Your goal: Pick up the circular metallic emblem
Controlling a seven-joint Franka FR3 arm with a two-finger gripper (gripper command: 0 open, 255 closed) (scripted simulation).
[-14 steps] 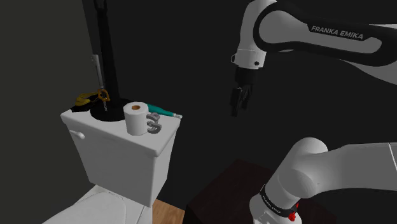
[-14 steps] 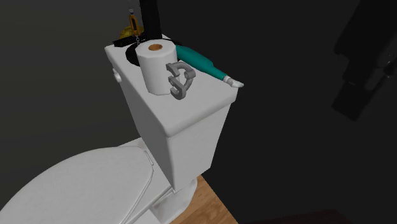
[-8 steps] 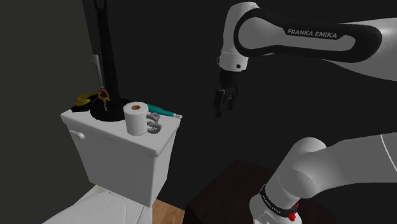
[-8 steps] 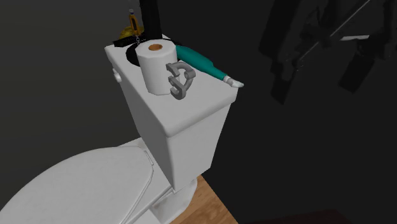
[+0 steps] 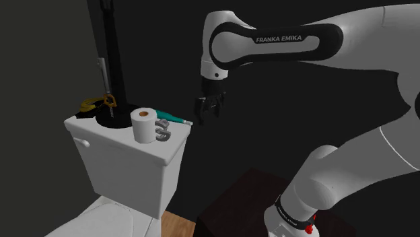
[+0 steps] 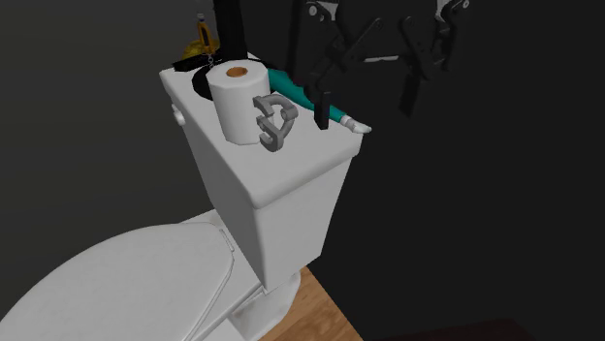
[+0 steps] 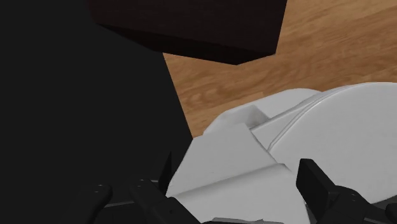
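Grey emblem (image 6: 273,121) against paper roll (image 6: 233,102); spread fingers (image 6: 321,111) near, not touching.

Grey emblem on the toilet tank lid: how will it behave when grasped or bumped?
The emblem stands on edge, seemingly leaning on the paper roll, so a nudge would likely tip it flat. Its outline is irregular, so it is unlikely to roll along the tank lid. The openwork shape looks rigid and probably light.

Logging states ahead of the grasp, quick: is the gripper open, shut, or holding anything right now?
Gripper: open, holding nothing. The grey emblem lies untouched on the toilet tank.
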